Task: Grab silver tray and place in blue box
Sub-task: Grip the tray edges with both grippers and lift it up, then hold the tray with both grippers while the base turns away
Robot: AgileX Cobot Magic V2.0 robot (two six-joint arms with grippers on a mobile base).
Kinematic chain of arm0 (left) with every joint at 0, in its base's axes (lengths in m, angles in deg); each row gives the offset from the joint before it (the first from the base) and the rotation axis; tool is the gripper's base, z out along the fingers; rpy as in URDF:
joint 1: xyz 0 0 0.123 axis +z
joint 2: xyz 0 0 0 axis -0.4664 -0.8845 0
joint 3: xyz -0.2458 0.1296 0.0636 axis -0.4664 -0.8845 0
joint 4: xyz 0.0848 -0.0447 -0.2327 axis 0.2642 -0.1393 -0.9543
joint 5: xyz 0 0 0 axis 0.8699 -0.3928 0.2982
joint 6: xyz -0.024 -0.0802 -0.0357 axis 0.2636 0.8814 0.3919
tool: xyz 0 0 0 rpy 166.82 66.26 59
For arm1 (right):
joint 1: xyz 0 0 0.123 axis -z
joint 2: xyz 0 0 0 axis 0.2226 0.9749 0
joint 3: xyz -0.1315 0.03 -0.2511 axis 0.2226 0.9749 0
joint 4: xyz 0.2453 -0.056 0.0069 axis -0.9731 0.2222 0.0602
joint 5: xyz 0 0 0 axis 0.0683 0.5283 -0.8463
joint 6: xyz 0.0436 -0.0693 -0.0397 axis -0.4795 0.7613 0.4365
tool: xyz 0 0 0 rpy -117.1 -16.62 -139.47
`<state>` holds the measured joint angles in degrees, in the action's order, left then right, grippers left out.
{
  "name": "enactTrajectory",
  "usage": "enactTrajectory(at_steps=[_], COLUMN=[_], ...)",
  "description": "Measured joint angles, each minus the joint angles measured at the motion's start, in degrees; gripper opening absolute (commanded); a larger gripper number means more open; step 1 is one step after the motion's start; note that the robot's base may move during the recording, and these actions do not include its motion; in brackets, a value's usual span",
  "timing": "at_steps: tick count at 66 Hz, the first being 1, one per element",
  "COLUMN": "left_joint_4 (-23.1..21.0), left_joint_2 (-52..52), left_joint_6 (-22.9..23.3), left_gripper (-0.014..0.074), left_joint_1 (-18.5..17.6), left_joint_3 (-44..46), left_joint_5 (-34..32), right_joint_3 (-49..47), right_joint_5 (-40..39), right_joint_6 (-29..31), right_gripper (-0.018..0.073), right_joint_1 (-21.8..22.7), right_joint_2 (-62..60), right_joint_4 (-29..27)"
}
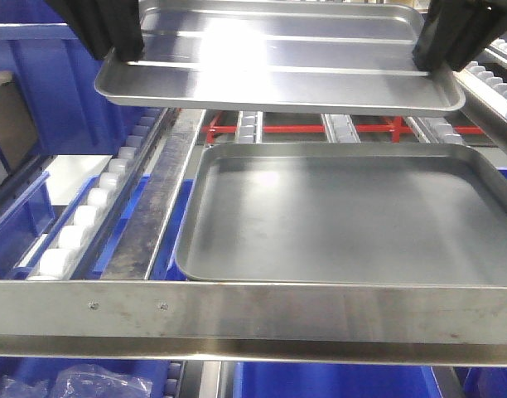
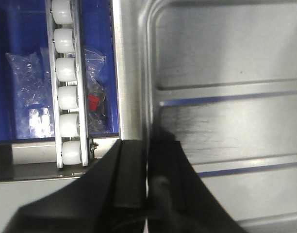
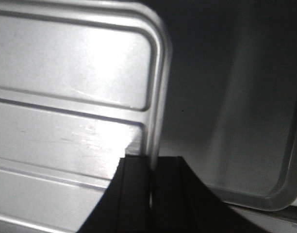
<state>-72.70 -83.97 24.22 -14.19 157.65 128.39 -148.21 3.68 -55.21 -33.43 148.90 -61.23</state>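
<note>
- Both side rims of the silver tray are pinched in my jaws; it is up in the air, far in the scene.
- My left gripper is clamped on its left rim.
- My right gripper is clamped on its right rim.
- It hangs over the far edge of the grey tray.

Silver tray held aloft, left gripper and right gripper clamping its ends, dark-grey tray beneath

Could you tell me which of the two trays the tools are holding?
The shiny, ridged silver tray, clamped at both ends; the duller grey tray lies flat below it.
</note>
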Motion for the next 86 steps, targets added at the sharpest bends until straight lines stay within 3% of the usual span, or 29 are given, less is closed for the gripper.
enactTrajectory(at_steps=[86], left_joint_4=[0.00], left_joint_2=[0.00], left_joint_6=[0.00], left_gripper=[-0.0105], left_joint_1=[0.00], left_joint_3=[0.00], left_joint_5=[0.00], right_joint_3=[0.00], right_joint_5=[0.00], right_joint_6=[-0.29], right_gripper=[0.0058], right_joint_1=[-0.04], right_joint_2=[0.02], right_joint_4=[0.00])
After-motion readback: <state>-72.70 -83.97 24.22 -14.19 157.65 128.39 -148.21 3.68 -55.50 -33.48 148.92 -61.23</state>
